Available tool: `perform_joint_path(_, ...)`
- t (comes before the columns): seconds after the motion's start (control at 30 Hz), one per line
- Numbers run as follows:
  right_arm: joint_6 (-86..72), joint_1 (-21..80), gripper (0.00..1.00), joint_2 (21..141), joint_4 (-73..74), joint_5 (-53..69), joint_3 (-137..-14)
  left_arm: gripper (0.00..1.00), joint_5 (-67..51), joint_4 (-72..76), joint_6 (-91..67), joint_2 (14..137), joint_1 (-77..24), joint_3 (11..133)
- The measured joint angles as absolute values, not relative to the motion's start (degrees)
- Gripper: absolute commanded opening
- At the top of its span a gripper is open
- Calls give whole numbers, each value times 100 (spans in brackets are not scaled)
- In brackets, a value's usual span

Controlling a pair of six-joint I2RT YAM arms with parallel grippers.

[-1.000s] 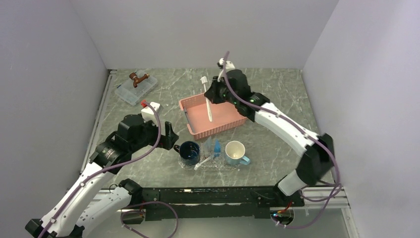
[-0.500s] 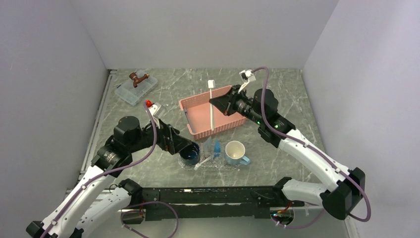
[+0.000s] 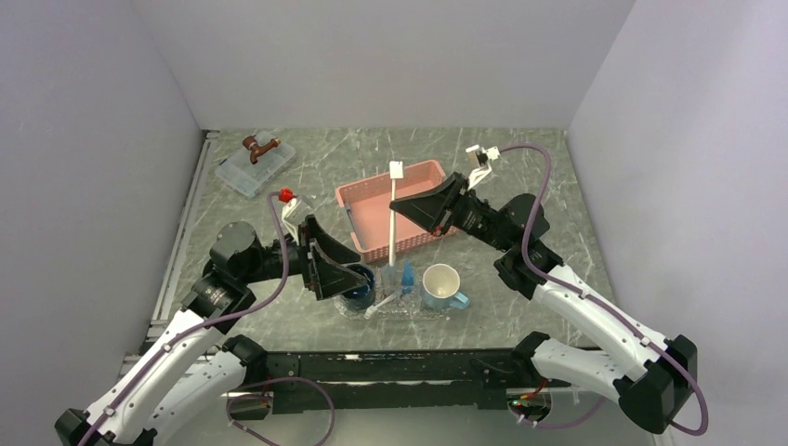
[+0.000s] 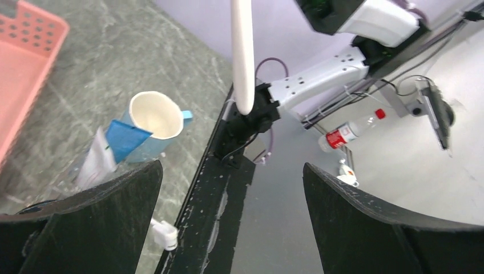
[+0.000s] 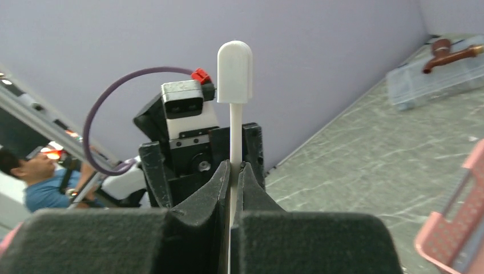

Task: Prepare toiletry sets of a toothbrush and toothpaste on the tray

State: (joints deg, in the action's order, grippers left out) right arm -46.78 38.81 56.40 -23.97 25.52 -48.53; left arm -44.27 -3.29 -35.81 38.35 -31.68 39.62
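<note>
Near the clear bumpy oval tray (image 3: 411, 312), right fingers (image 5: 212, 191) clench a thin whitish toothbrush (image 3: 393, 242), left fingers (image 4: 97, 220) released; it may swivel, missing.

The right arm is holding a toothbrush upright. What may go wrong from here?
1. The right tool pinches the thin toothbrush by its shaft only; it may swivel or slip on the way down.
2. The tray looks crowded; the toothpaste tubes beside the light mug could be knocked over.
3. The open left tool hovers close to the dark blue mug, so the arms may collide.
</note>
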Motion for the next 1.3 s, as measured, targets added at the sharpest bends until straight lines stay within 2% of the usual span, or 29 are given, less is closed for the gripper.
perform_joint_path(0.2,-5231,4215,0,5732,-3153,2749,-4678,97,-4995,672,-4292,3852,-3168,3795)
perform_joint_path(0.6,-5030,5264,0,6152,-3533,2263,-4847,80,-5330,1662,-5124,3743,-3168,3671)
perform_joint_path(0.97,-4884,5496,0,6416,-3846,1747,-4989,49,-5422,1824,-5290,3649,-3168,3671)
perform_joint_path(1.23,-4814,5601,0,6418,-3933,1697,-5078,14,-5413,1811,-5264,3605,-3159,3669)
perform_joint_path(1.3,-4790,5616,0,6418,-3962,1693,-5078,1,-5415,1809,-5262,3603,-3148,3669)
